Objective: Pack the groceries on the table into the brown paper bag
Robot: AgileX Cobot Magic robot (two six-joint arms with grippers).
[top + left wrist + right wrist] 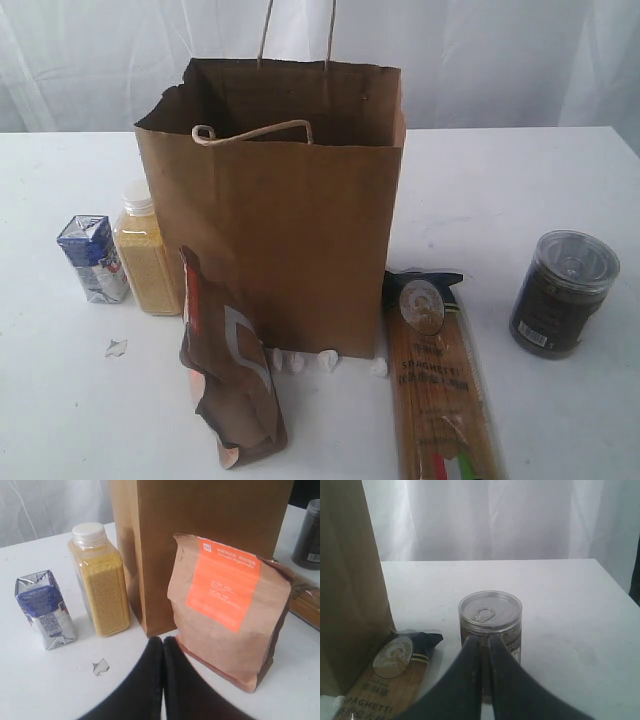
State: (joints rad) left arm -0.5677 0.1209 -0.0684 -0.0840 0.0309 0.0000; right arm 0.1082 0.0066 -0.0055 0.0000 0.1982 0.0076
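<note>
Two grippers, and neither had anything in it. The left gripper point(163, 641) had its black fingers point(150, 680) pressed flat together with no gap showing, clenched on air. Just ahead of those jaws, a bit off to one side, stood the brown-orange foil pouch point(227, 615), upright with its orange label facing them. It was close, but I couldn't tell if the tips touched it. Further out from the jaws on the other side were the yellow-filled bottle point(100, 587) and the small blue-white carton point(44, 609), side by side and both upright. A little scrap point(101, 666) lay on the table point(520, 180) near the fingertips. The brown paper bag point(200, 525) stood open right behind the pouch and bottle, with nothing visible inside from the exterior view.

The right gripper point(484, 640) was pretty much closed too, only a thin sliver between the fingers, gripping nothing. Dead ahead of its jaws was the dark clear-lidded jar point(491, 622), upright, its lower half hidden behind the fingers, so contact was anyone's guess. Off to the side of the jaws toward the bag, the spaghetti packet point(385, 685) lay flat, right next to the bag wall. Some white crumbs point(300, 362) sat at the foot of the bag.
</note>
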